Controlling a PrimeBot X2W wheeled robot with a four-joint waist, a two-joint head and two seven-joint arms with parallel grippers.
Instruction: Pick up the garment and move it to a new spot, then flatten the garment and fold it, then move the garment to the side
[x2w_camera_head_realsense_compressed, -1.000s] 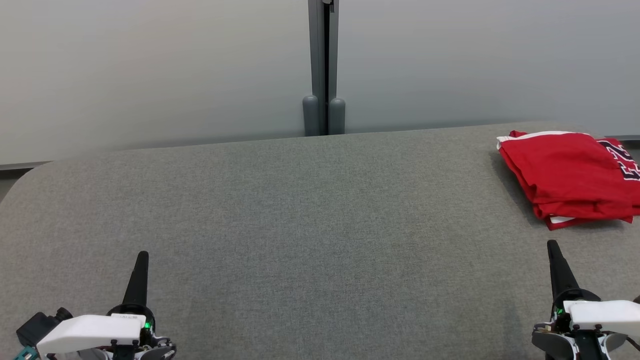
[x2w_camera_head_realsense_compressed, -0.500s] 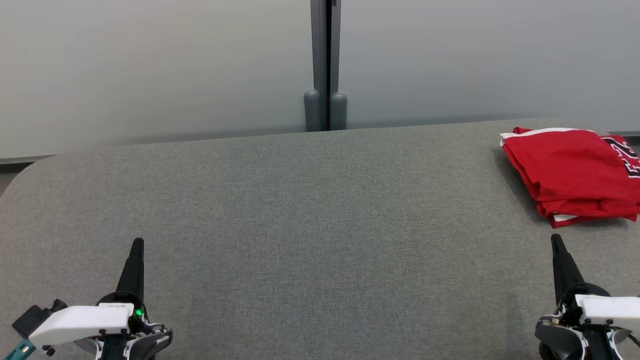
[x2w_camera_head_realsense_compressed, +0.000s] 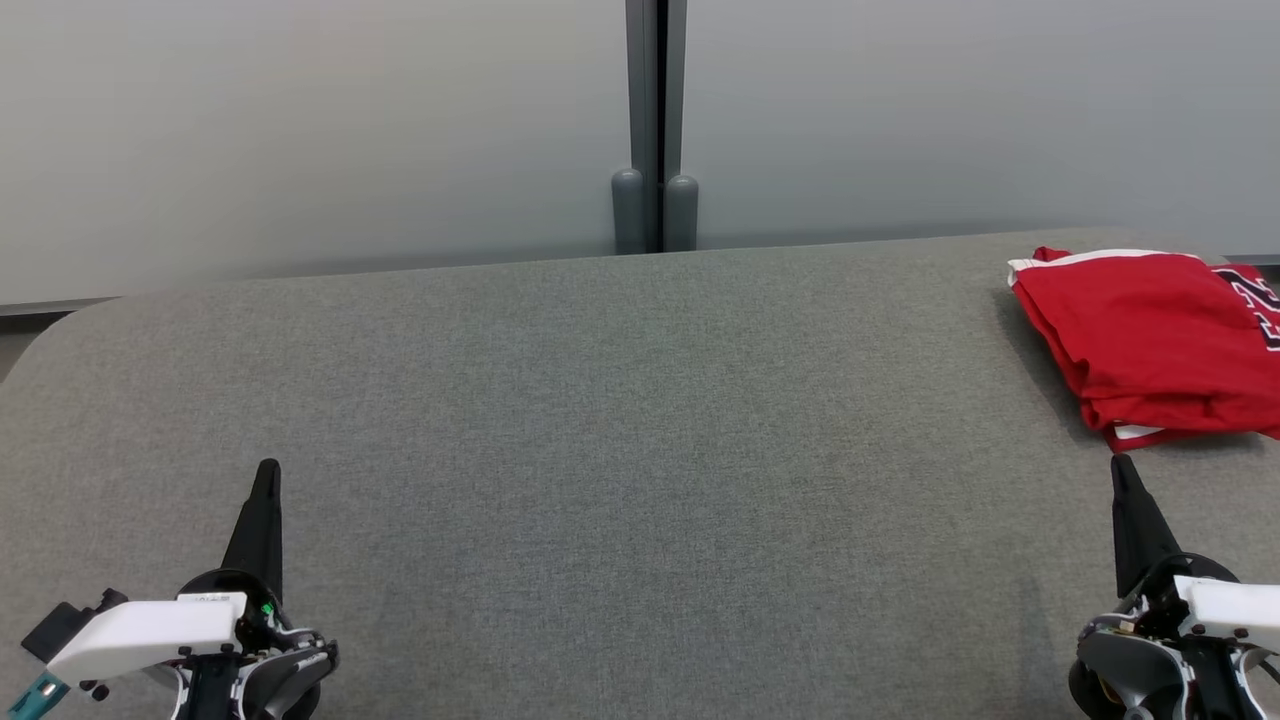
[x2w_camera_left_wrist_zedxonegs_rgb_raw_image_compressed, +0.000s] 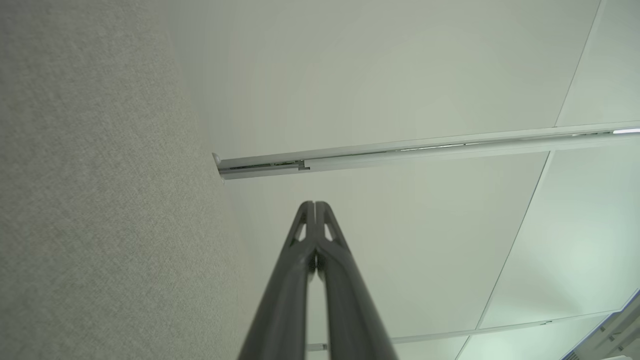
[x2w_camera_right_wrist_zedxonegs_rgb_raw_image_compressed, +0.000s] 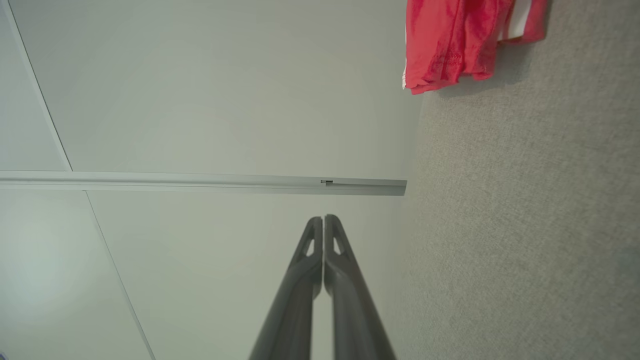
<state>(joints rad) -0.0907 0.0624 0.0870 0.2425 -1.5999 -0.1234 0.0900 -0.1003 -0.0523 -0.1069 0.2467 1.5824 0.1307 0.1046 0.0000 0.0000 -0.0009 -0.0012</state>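
Item: garment (x2w_camera_head_realsense_compressed: 1150, 340), red, folded, far-right of grey counter (x2w_camera_head_realsense_compressed: 600, 400), w/ numbered jersey (x2w_camera_head_realsense_compressed: 1262, 310) in same stack. My left end effector (x2w_camera_head_realsense_compressed: 266, 470) clenched, empty, near-left. Right end effector (x2w_camera_head_realsense_compressed: 1120, 462) clenched, empty, just beside garment.

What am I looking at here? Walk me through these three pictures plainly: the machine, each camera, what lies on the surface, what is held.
This is a two-armed robot at a grey fabric-covered table. The wide picture comes from a camera on its head, looking down: the left gripper is at the lower left, the right gripper at the lower right. Each is a pair of long dark fingers, pressed shut and holding nothing. The other two pictures come from cameras on the wrists, looking along those fingers, so the room appears tipped sideways. At the table's far right lies a stack of folded red clothing; the part with black numbers is a jersey. A pale partition wall stands behind.
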